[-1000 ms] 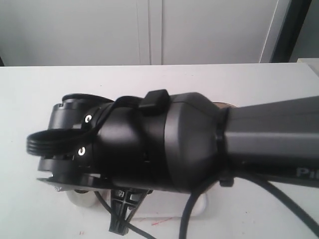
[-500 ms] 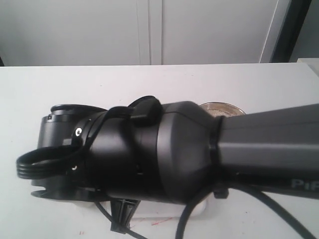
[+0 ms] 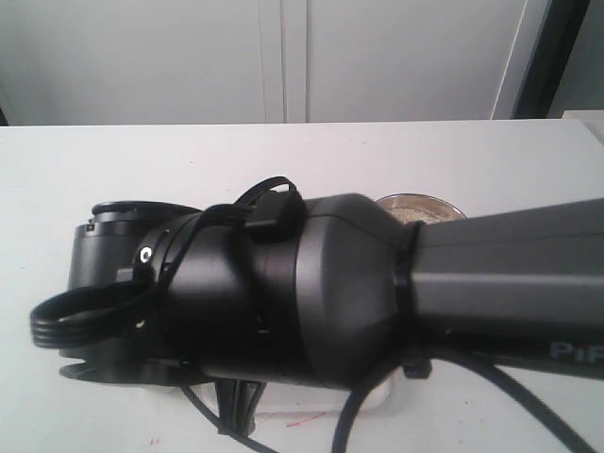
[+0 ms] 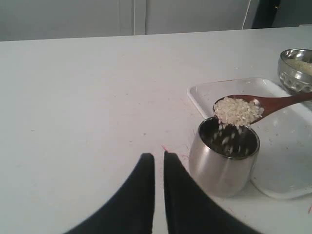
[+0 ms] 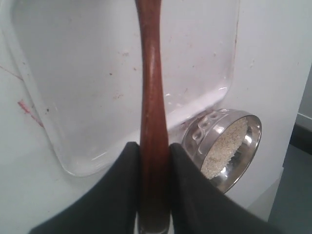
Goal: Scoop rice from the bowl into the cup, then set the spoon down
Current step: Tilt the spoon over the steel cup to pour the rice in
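Observation:
In the left wrist view the wooden spoon [image 4: 273, 103] tilts over the steel cup [image 4: 223, 158], and rice [image 4: 237, 111] heaped on its head falls in grains into the cup. My right gripper [image 5: 154, 146] is shut on the spoon's handle [image 5: 151, 87]. The steel bowl [image 5: 229, 146] with rice [image 5: 225, 145] in it sits beside the tray; its rim [image 3: 420, 203] peeks out behind the arm in the exterior view. My left gripper [image 4: 159, 157] hovers well back from the cup, its fingers nearly touching with nothing between them.
A white rectangular tray [image 4: 287, 146] lies under the spoon, next to the cup. The right arm [image 3: 311, 293] fills most of the exterior view and hides the cup and spoon there. Red marks dot the white table [image 4: 73, 107].
The right arm's wrist has rolled slightly, and more of the bowl's rim has come into view behind it.

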